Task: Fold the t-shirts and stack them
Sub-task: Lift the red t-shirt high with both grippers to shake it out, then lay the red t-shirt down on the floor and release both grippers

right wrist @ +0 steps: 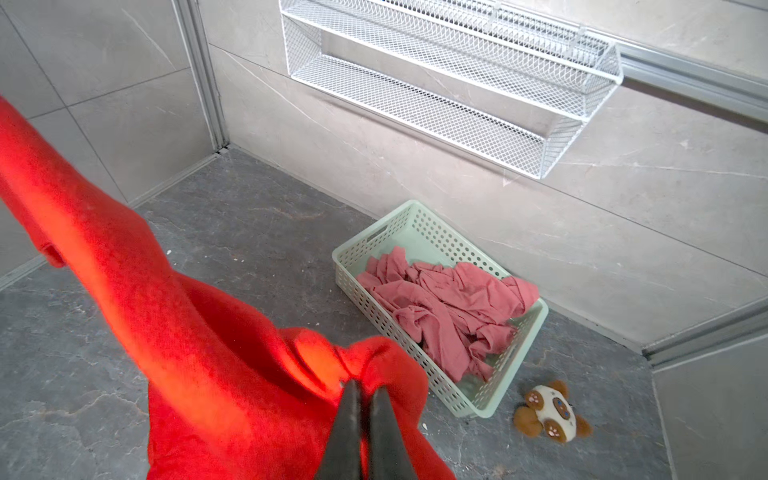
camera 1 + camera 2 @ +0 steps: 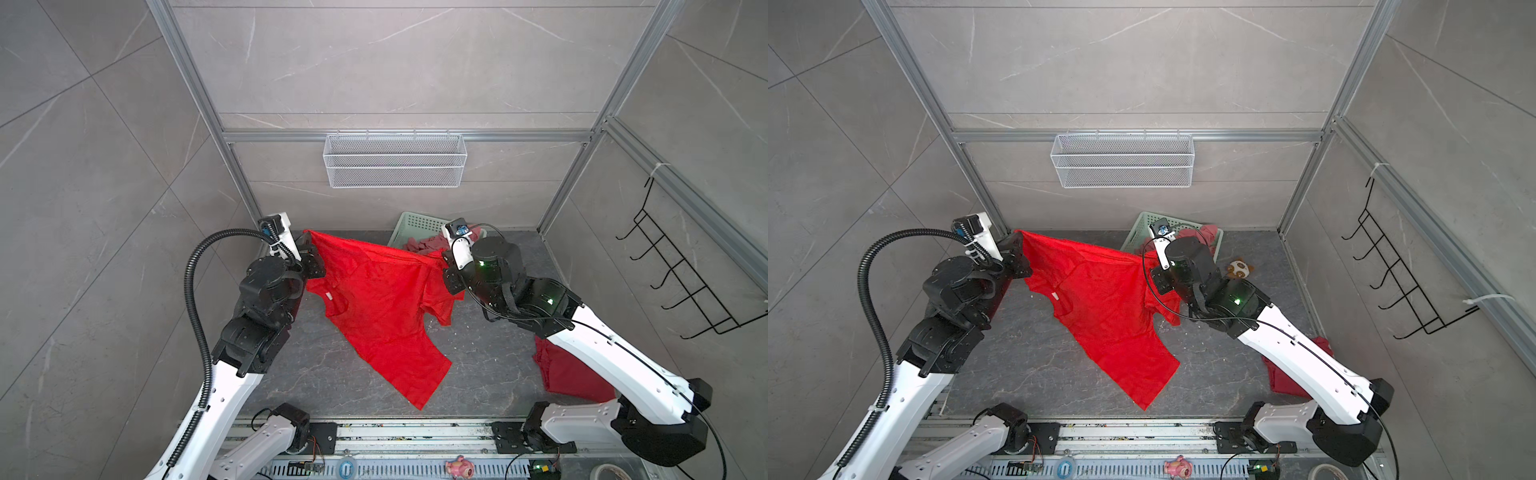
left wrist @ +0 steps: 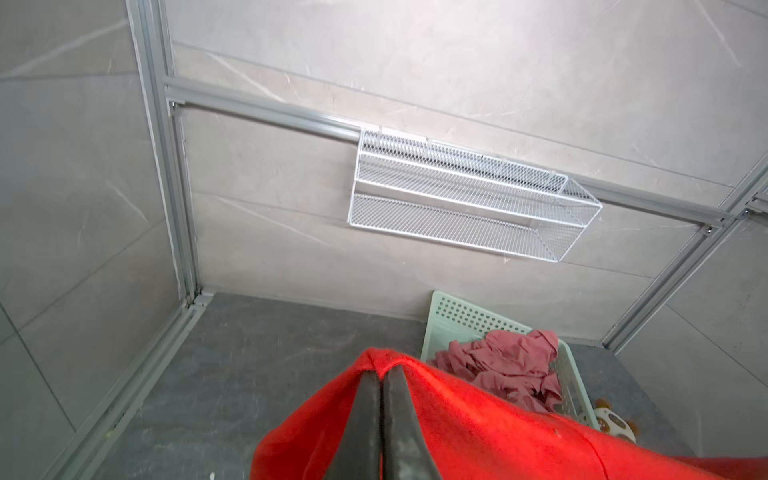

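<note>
The left tool (image 3: 380, 372) was pinched shut on one end of the bright red t-shirt (image 2: 382, 307). The right tool (image 1: 363, 386) was pinched shut on another bit of its edge. Both tools were up in the air, and the top edge of the shirt ran almost straight between them. The rest hung down, and its low end lay on the grey surface (image 2: 490, 365) near the front. One sleeve dangled under the right tool, and the neck hole with its small white label (image 2: 329, 296) hung nearer the left tool. The shirt looked crooked, not flat. I think the step was to spread it out before folding. To do that well, both tools should grip tight and pull the edge straight, but not so hard that the thin cloth rips. Then they should come down slowly together and lay the shirt flat in the open middle of the surface, with no bumps. A darker red t-shirt (image 2: 569, 374) lay partly hidden under the right arm. Pink t-shirts (image 1: 440, 303) sat crumpled in the green basket (image 1: 409, 204) at the back, with a small plush toy (image 1: 548, 411) near it. The red shirt should land away from all of these.
</note>
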Motion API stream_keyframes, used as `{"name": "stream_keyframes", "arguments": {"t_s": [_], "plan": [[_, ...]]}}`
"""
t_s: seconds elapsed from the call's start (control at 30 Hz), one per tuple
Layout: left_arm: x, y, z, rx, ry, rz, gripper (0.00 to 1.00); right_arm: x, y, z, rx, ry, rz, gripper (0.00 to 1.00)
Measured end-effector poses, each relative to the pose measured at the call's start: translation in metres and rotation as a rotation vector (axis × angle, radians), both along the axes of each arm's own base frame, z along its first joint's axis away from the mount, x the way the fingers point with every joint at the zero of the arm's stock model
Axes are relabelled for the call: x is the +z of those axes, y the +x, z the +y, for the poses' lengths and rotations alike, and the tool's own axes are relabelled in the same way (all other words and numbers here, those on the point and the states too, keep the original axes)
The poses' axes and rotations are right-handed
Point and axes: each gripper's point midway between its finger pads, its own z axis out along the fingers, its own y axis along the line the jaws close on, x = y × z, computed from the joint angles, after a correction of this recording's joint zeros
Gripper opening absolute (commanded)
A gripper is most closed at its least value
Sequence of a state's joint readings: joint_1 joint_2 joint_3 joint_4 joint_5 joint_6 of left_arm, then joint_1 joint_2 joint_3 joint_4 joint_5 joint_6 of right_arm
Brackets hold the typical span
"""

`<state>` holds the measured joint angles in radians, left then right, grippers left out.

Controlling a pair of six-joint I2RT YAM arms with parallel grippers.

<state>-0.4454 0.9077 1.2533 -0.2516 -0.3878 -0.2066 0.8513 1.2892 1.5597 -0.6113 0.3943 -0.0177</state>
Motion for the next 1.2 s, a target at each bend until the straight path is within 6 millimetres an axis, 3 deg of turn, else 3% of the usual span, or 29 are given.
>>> {"name": "stream_keyframes", "arguments": {"t_s": [0.17, 0.4, 0.47, 0.53, 0.6, 0.7, 0.8, 0.87, 0.9, 0.97, 1.07, 1.13, 1.2], "plan": [[0.051, -0.009, 0.001, -0.012, 0.031, -0.112, 0.0, 0.03, -0.021, 0.006, 0.124, 0.03, -0.004, 0.03], [0.123, -0.05, 0.005, -0.085, 0.015, -0.282, 0.0, 0.075, -0.071, 0.0, 0.313, 0.116, 0.003, 0.05], [0.129, -0.054, 0.002, -0.109, 0.013, -0.289, 0.0, 0.075, -0.075, 0.0, 0.329, 0.112, 0.02, 0.05], [0.13, -0.057, 0.001, -0.127, 0.005, -0.28, 0.0, 0.062, -0.072, 0.003, 0.326, 0.08, 0.065, 0.06], [0.118, -0.049, -0.004, -0.138, -0.002, -0.23, 0.0, 0.041, -0.065, 0.011, 0.319, 0.04, 0.124, 0.07], [0.076, -0.019, -0.017, -0.136, -0.012, -0.089, 0.0, -0.009, -0.048, 0.027, 0.308, -0.032, 0.244, 0.1], [-0.002, 0.019, -0.034, -0.126, -0.012, 0.135, 0.0, -0.082, -0.027, 0.033, 0.277, -0.094, 0.433, 0.13], [-0.067, 0.043, -0.044, -0.109, -0.008, 0.305, 0.0, -0.131, -0.011, 0.03, 0.238, -0.11, 0.569, 0.17], [-0.105, 0.054, -0.049, -0.099, -0.005, 0.401, 0.0, -0.155, -0.001, 0.026, 0.213, -0.108, 0.631, 0.27], [-0.177, 0.065, -0.053, -0.077, 0.007, 0.578, 0.0, -0.187, 0.015, 0.022, 0.175, -0.095, 0.713, 0.33], [-0.264, 0.069, -0.048, -0.024, 0.022, 0.803, 0.0, -0.23, 0.041, 0.026, 0.134, -0.081, 0.797, 0.47], [-0.294, 0.072, -0.042, 0.01, 0.02, 0.884, 0.0, -0.253, 0.051, 0.031, 0.113, -0.084, 0.836, 0.51], [-0.305, 0.077, -0.038, 0.031, 0.008, 0.907, 0.0, -0.27, 0.056, 0.034, 0.095, -0.086, 0.856, 0.53]]}}
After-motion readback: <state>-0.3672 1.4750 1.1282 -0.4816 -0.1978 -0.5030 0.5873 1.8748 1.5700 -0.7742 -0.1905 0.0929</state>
